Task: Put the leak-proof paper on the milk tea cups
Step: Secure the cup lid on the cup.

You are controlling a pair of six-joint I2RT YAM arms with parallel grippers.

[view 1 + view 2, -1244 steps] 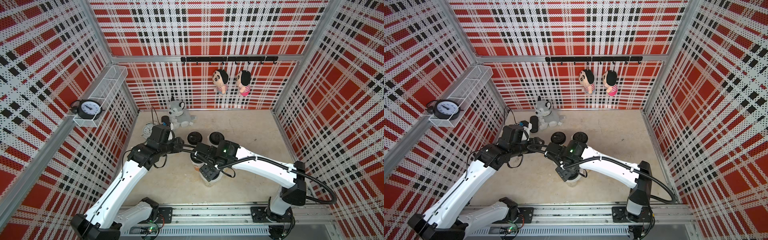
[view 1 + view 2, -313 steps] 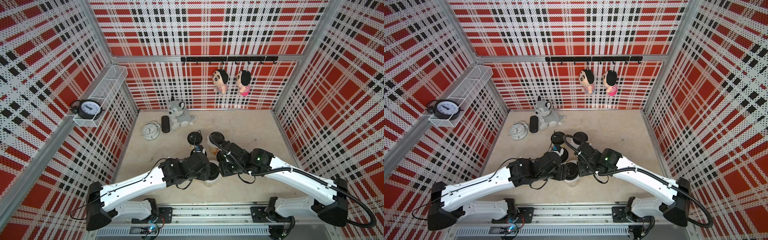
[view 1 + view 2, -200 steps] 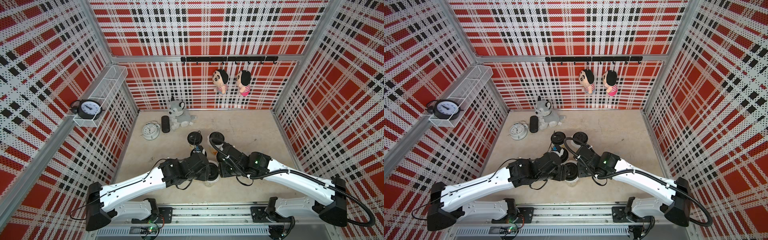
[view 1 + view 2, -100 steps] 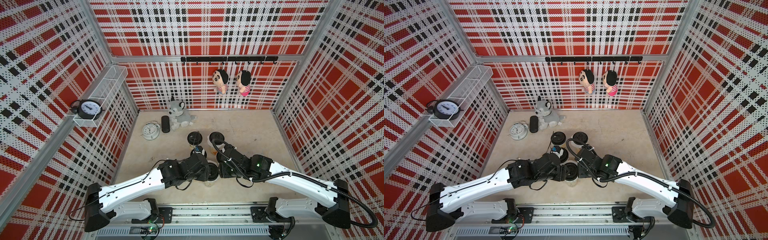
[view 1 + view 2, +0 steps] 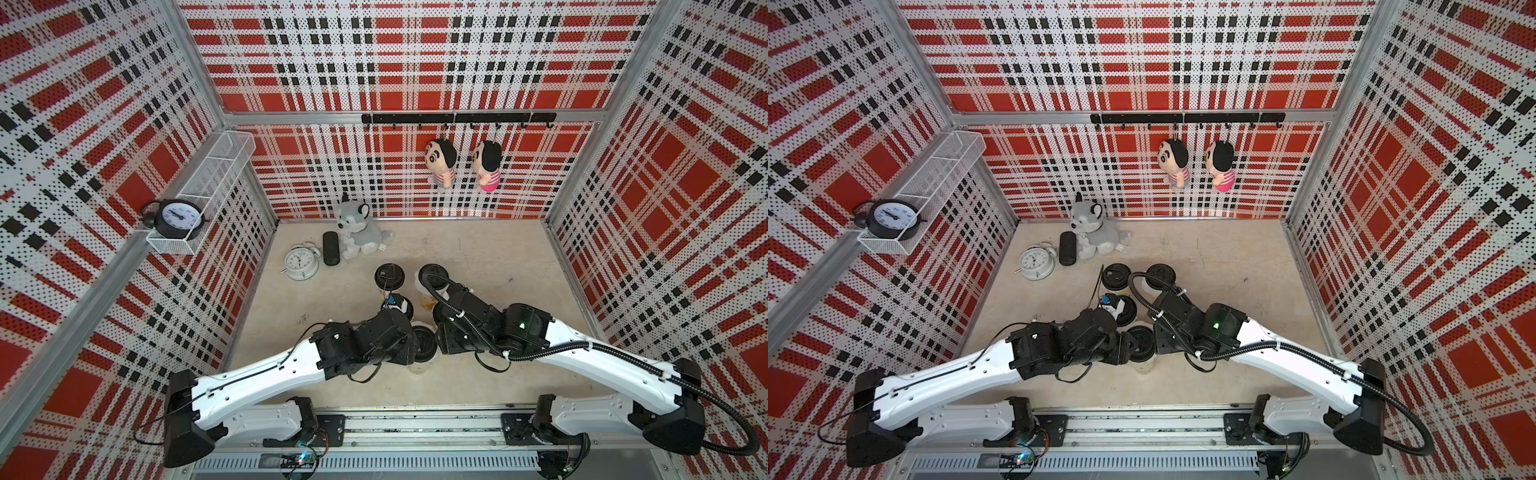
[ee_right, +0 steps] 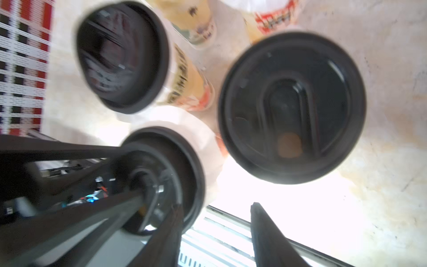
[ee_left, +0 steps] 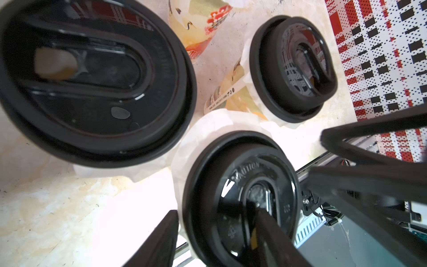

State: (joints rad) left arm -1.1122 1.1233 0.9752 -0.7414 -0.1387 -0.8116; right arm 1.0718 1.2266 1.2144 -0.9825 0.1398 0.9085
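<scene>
1. The milk tea cups (image 7: 231, 99) are found clustered near the middle of the tabletop (image 5: 490, 257). Five black lids (image 5: 389, 276) are counted on them in the top left view.
2. The leak-proof paper (image 7: 203, 131) is seen as a white crinkled fringe trapped under the lid of the nearest cup (image 5: 1144, 365). A similar fringe is noted under the neighbouring lids.
3. The left claw (image 7: 215, 210) is spread over that cup: one finger (image 7: 272, 238) lies across the lid's middle, the other just outside the rim. No pinch is shown.
4. The right claw (image 6: 216, 205) is likewise spread, with nothing between its fingers. One finger (image 6: 171, 233) touches the same lid's rim.
5. Obstructions: both wrists meet over the cluster, and one lid is half covered by the left wrist. The right arm's black cable (image 5: 1130, 287) is looped against a far lid.
6. Surroundings, well apart at the back: a white alarm clock (image 5: 301, 262), a black oblong case (image 5: 331, 248) and a grey plush dog (image 5: 357, 232). Two dolls (image 5: 441, 166) are hung on the rear wall. A black clock (image 5: 178, 215) is kept in a wire shelf (image 5: 216, 174).
</scene>
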